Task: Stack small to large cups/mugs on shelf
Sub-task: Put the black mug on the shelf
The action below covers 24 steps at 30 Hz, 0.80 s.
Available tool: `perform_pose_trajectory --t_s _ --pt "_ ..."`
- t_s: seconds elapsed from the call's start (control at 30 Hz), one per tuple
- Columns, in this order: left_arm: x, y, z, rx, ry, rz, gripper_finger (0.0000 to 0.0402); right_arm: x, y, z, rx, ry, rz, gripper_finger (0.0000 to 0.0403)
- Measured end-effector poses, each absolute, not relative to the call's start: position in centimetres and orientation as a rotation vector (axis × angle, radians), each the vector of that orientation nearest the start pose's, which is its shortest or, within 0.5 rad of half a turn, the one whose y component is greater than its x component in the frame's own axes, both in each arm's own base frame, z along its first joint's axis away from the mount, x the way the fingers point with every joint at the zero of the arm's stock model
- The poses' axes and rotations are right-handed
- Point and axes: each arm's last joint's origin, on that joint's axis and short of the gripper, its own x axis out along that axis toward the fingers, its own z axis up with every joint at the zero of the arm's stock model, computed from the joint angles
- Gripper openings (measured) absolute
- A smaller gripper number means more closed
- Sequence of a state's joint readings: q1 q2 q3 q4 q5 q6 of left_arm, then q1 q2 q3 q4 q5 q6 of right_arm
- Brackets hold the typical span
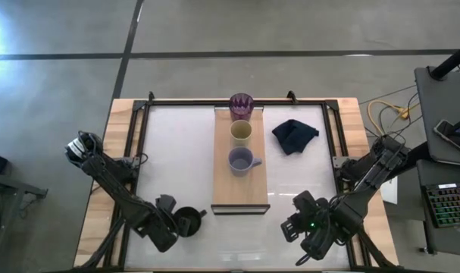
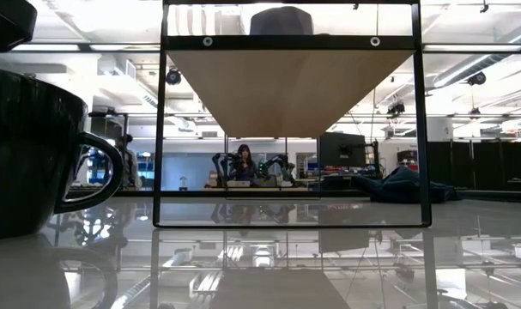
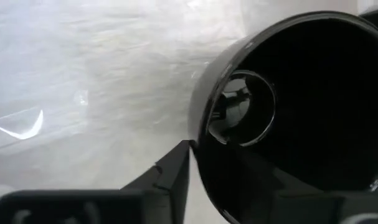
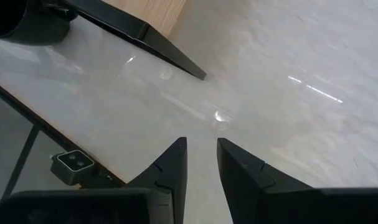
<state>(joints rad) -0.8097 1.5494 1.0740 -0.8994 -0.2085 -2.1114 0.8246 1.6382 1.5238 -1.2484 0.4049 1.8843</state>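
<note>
The light-wood shelf [image 1: 241,189] lies down the table's middle. On it stand, in a row from far to near, the purple tumbler [image 1: 241,105], the beige cup [image 1: 241,133] and the lavender-blue mug [image 1: 242,161]. The black mug [image 1: 189,221] is off the shelf's near left corner, large at the left of the low view [image 2: 28,154], upright with its handle [image 2: 97,172] toward the shelf. My left gripper [image 1: 176,224] is closing on it. My right gripper [image 1: 294,225] hovers near the table's near right. It is empty, its fingers nearly together in the right wrist view [image 4: 201,146]. My left gripper straddles the black mug's wall at the rim [image 3: 198,134], one finger [image 3: 173,171] outside and the other inside the hollow. The fingers slant down from the table's left side. The mug is upright; I cannot tell whether its base rests on the table.
A dark navy cloth [image 1: 294,135] lies crumpled right of the shelf toward the far edge. The shelf's near end [image 1: 241,199] is bare wood. A black frame [image 1: 142,152] rims the white tabletop. A person sits far off in the room [image 2: 241,163].
</note>
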Motion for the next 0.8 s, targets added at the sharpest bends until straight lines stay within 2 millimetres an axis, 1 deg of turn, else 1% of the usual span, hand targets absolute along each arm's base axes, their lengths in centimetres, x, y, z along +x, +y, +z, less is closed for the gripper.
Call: perform_pose_trajectory --t_s 0.13,0.17,0.33,0.43,0.5,0.57,0.7,0.8 --pt "19.8 -19.5 21.4 -1.119 1.068 0.859 0.0025 21.7 21.8 30.6 0.880 0.950 -0.704 0.0082" --pt "19.9 -19.4 21.4 -1.115 1.067 0.856 0.0014 21.7 21.8 30.6 0.880 0.950 -0.703 0.0082" --pt "19.8 -19.1 21.4 -1.088 1.072 0.877 0.0012 21.7 21.8 30.6 0.881 0.945 -0.703 0.0082" --pt "19.6 -18.9 22.0 -1.075 1.078 0.845 0.0007 21.7 21.8 30.7 0.879 0.939 -0.703 0.0082" --pt "19.4 -18.6 23.3 -1.090 1.071 0.805 0.0006 21.8 21.8 30.7 0.878 0.934 -0.703 0.0082" --pt "19.0 -18.1 25.0 -1.098 1.057 0.762 0.0005 21.8 21.8 30.7 0.878 0.934 -0.703 0.0082" --pt "17.9 -16.8 29.1 -1.087 1.005 0.685 0.0003 21.8 21.8 30.7 0.878 0.934 -0.703 0.0082" --pt "17.4 -15.9 32.4 -1.091 0.902 0.616 0.0003 21.8 21.8 30.7 0.877 0.934 -0.704 0.0082"
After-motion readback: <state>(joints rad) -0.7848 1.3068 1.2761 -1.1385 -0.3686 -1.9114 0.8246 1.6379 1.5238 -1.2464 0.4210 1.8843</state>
